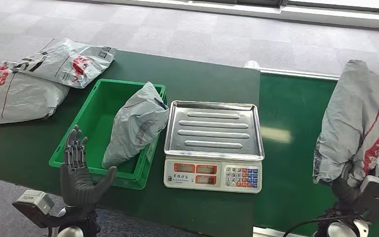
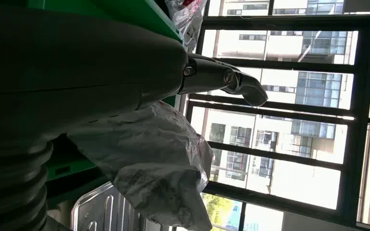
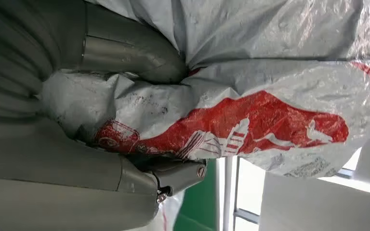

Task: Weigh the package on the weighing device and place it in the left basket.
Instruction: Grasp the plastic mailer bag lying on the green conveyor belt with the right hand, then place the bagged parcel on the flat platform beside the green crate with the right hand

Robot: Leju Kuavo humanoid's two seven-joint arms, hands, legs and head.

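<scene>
Package (image 1: 358, 118) sits clutched in your right hand (image 1: 348, 190) at three o'clock, off the scale (image 1: 213, 145), so weighing comes next: swing it toward nine o'clock onto the steel pan while your left hand (image 1: 79, 173), fingers spread, waits by the green basket (image 1: 79, 129).

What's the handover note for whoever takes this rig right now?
Left hand: open, holding nothing, raised at the near edge of the basket.
Right hand: grips a grey package, held up at the right, off the table.
Scale: tray bare, between basket and held package.
Basket: already holds one bagged package, leaning against its right wall.
More packages lie on the table left of the basket.
Done: pickup. Left: set the held package on the scale, weigh, move it to the basket.
</scene>
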